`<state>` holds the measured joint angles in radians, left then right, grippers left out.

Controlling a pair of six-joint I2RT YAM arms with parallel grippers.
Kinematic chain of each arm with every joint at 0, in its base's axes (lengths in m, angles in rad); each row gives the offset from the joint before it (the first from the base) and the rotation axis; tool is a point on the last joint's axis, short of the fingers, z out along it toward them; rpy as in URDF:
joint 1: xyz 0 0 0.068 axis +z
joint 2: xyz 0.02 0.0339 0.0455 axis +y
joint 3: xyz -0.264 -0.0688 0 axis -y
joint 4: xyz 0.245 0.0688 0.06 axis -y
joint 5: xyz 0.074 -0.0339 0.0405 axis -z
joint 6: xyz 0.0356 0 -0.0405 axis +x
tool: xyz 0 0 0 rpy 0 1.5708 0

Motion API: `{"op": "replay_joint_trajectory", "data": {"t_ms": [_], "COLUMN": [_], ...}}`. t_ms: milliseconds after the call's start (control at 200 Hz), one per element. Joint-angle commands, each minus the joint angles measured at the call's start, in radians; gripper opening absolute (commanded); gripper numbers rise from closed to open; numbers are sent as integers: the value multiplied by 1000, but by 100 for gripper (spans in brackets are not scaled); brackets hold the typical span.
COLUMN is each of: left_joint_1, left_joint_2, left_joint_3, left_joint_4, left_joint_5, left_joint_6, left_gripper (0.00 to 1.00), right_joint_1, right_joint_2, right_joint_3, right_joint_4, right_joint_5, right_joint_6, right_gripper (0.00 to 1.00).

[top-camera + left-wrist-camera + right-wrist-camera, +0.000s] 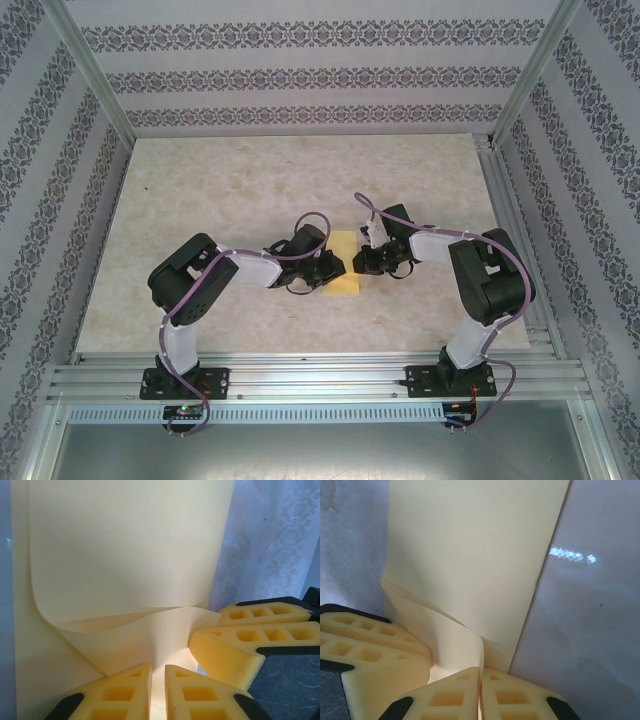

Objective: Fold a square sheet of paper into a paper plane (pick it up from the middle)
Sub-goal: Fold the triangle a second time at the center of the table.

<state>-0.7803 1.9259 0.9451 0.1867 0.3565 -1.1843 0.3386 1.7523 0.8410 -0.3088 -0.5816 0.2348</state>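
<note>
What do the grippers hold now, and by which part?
Only the right gripper pinches the thin pale-yellow sheet of paper by its lifted edge flap.

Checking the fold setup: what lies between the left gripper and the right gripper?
The square sheet of paper lies between the left gripper and the right gripper in the top view; only the right one pinches it in the wrist views.

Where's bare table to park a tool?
Free: far half of the table up to the back wall, and the near-left corner outside the left arm. Crowded: near centre, where left end effector and right end effector meet on the yellow sheet.
</note>
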Motion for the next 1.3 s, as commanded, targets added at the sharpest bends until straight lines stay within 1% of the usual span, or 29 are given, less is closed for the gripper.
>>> {"op": "replay_joint_trajectory", "data": {"t_ms": [0, 170, 285, 425, 489, 819, 984, 1249, 1299], "left_joint_1": [-19, -20, -29, -37, -40, -57, -66, -76, -79], "left_joint_2": [-26, -53, -63, -58, -48, 31, 40, -28, -40], "left_joint_3": [33, 63, 45, 39, 38, 34, 40, 81, 92], "left_joint_4": [-55, -71, -41, -31, -31, -37, -67, -99, -104], "left_joint_5": [-7, 2, 0, -2, -1, -11, -25, -28, -28], "left_joint_6": [35, 34, 9, -4, -13, -38, -33, 9, 17], "left_gripper": [19, 19, 16, 7, 0, 0, 0, 0, 1], "right_joint_1": [11, 12, 11, 11, 11, 12, 13, 14, 14], "right_joint_2": [30, 28, 32, 33, 35, 38, 41, 41, 40], "right_joint_3": [-1, -4, -2, -1, 0, 0, 3, 3, 3], "right_joint_4": [12, 13, 13, 14, 13, 10, 8, 9, 8], "right_joint_5": [17, 19, 20, 19, 20, 24, 24, 23, 23], "right_joint_6": [-15, -15, -15, -15, -15, -15, -16, -17, -17], "right_gripper": [9, 9, 9, 9, 9, 9, 9, 10, 10]}}
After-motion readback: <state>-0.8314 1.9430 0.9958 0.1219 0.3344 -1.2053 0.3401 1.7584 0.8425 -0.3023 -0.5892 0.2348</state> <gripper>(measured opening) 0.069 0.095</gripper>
